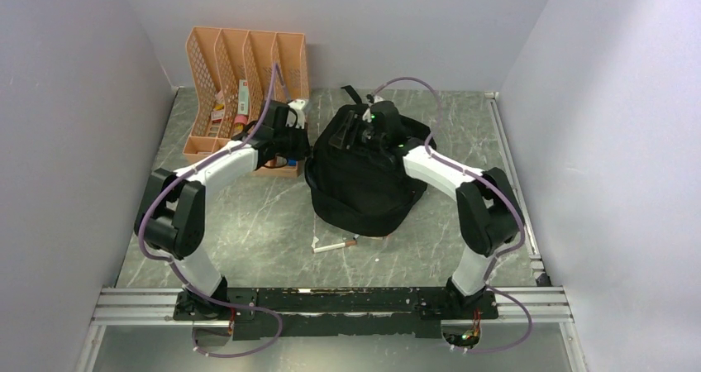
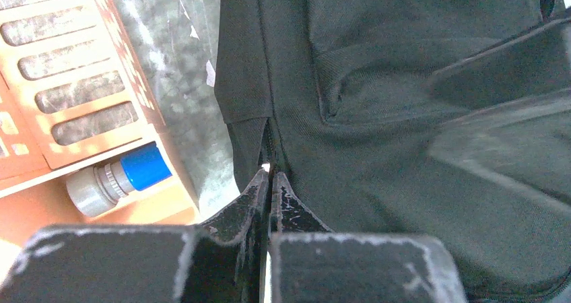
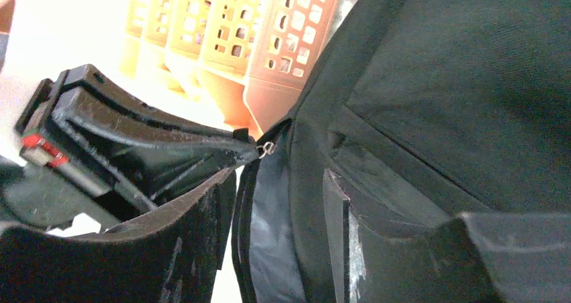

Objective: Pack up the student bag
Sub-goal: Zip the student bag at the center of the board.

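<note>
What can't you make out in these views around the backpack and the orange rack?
- Inside of the student bag: in the top view, the right gripper and its arm cover the opening; the right wrist view shows only a sliver of grey lining.
- Contents of the orange rack: top view, too small to identify.
- Blue-capped cylinder: left wrist view, partly hidden by the rack, unidentifiable.
- Pen in front of the bag: top view, too small to tell its type.

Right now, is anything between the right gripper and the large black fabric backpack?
Nothing visible. The open right gripper straddles the unzipped edge of the large black fabric backpack. The left gripper is pinched shut on its small silver zipper pull.
</note>
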Controlling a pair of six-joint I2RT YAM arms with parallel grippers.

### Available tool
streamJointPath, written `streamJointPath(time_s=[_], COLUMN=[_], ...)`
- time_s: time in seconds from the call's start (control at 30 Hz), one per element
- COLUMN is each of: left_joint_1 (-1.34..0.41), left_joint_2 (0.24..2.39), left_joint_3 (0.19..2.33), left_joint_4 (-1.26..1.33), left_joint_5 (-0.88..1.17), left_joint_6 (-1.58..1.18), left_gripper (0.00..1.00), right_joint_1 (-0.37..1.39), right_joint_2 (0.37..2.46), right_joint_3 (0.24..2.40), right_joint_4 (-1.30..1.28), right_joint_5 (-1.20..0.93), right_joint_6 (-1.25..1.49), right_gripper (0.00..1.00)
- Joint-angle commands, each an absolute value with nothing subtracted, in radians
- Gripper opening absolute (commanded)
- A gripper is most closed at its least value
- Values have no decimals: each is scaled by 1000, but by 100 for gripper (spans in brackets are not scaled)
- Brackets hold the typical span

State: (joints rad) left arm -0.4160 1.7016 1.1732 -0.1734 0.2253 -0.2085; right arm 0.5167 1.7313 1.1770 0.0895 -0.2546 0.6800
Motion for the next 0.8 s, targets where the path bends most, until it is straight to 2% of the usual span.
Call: streamJointPath(time_s=[0.0,0.27,0.4,0.47,0.6,0.77], left_joint_1=[-414,-414,-414,-414,-414,-416], left_joint_2=[1645,1610,1599,1590,1557,1528], left_joint_3=[1158,1149,1154,1156,1140,1116], left_joint_4=[-127,-137,-157,-168,-182,-199], left_joint_5=[255,276,273,272,281,295], left_joint_6=[-222,-223,-215,-214,-216,-220], left_gripper=[5,5,5,5,5,5], right_joint_1=[565,581,580,580,581,580], right_joint_2=[1803,1918,1974,1994,2002,2002], right_joint_3=[1264,1352,1408,1436,1446,1457], right_joint_4=[34,-21,-18,-21,25,59], right_joint_5=[-164,-111,-135,-138,-119,-115], right_joint_6=[751,752,756,756,759,753], right_gripper=[55,54,50,45,26,13])
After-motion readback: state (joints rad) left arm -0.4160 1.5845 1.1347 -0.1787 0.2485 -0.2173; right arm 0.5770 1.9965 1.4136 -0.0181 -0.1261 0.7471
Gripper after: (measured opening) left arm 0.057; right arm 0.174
